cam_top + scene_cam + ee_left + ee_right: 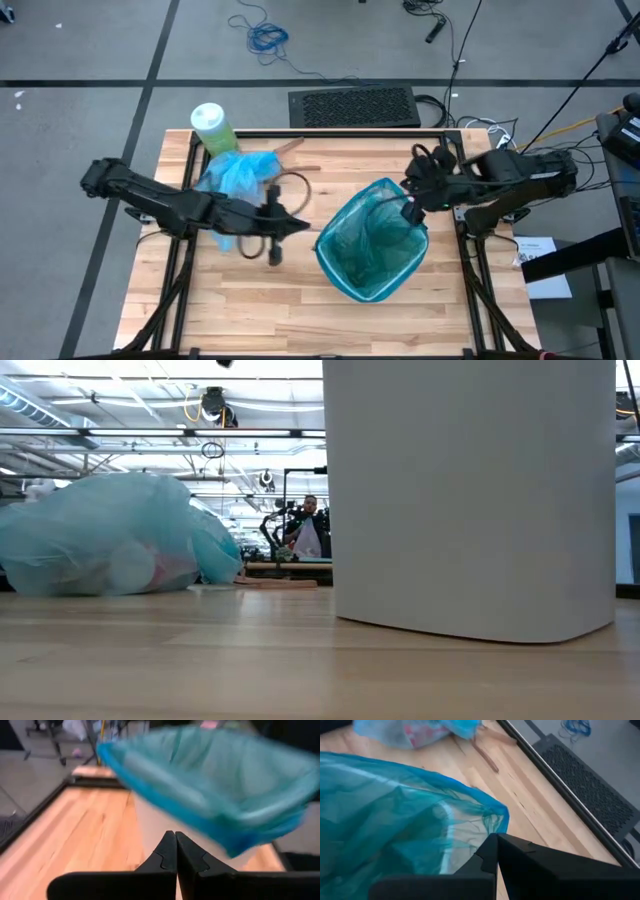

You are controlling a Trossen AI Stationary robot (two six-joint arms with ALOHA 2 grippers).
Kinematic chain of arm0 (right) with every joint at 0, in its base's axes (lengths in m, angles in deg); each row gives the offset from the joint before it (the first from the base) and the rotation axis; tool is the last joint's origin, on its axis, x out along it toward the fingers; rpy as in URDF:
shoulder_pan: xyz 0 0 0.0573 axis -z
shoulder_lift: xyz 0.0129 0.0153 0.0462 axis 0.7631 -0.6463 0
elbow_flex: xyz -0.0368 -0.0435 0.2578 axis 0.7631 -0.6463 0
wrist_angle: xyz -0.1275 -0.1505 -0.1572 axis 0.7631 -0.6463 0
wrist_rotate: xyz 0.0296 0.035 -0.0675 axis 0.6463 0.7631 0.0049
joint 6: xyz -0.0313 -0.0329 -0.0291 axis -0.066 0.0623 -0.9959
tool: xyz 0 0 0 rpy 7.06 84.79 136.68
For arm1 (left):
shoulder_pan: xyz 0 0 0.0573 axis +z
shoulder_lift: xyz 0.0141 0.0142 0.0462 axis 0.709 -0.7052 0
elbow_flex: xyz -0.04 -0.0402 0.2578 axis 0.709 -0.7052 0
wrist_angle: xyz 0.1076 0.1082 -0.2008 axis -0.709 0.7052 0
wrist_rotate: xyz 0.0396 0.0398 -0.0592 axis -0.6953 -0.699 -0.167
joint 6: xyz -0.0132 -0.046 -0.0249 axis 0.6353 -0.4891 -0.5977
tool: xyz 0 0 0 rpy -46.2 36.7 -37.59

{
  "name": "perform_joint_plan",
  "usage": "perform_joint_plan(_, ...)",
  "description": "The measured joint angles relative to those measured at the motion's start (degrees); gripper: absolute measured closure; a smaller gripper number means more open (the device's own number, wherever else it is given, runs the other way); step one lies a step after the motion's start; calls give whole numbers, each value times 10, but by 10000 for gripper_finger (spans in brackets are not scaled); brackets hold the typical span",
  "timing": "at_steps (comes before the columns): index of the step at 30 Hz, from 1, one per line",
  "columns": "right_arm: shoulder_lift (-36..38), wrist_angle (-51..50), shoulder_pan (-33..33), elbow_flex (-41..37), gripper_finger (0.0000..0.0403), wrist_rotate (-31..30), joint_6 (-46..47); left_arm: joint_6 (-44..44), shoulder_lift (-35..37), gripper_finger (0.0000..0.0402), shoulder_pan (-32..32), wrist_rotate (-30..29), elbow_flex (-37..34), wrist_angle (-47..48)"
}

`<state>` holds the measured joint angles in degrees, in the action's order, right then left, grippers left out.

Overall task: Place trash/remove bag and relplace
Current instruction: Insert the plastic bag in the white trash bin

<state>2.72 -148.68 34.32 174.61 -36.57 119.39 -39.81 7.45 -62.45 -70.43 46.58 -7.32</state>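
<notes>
Light sky-blue bag (pixel 238 176), teal-green liner (pixel 372 240) in white wastebasket (pixel 470 500), green bottle (pixel 213 130).

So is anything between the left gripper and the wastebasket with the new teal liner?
Nothing visible. The left gripper, shut, points across bare table at the wastebasket with its teal liner. The filled light-blue bag lies behind it, by the green bottle.

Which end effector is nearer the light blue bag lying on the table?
Left. The left end effector, shut, sits just beside the light blue bag, between it and the wastebasket. The right end effector, shut, is at the wastebasket's far rim.
</notes>
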Motion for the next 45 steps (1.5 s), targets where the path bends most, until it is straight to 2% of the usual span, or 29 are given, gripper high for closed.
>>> perform_joint_plan(3, 10, 0, -22, 0, 403, -15, 14, 11, 25, 401, -12, 24, 1, -15)
perform_joint_plan(7, 10, 0, -44, 0, 403, -17, 21, 10, -1, 402, -18, 76, 1, -26)
perform_joint_plan(14, 9, -2, -90, 0, 403, -16, 48, 6, -84, 401, -15, 89, 1, -65)
perform_joint_plan(24, -13, -57, -181, 0, 403, -17, 168, -3, -119, 402, 5, 92, 1, -71)
perform_joint_plan(30, -31, -68, -221, 0, 403, -84, 198, -2, -110, 402, 8, 89, 1, -57)
perform_joint_plan(34, -27, -66, -184, -1, 403, -126, 145, 0, -86, 402, 8, 85, 1, -46)
perform_joint_plan(37, -8, -45, -123, -1, 403, -107, 80, 5, -84, 402, 8, 85, 1, -46)
perform_joint_plan(42, 15, 71, 17, -1, 403, 56, -87, 11, -84, 402, 8, 85, 1, -44)
perform_joint_plan(45, 13, 103, 109, -1, 403, 163, -158, 20, -84, 402, 8, 85, 1, -42)
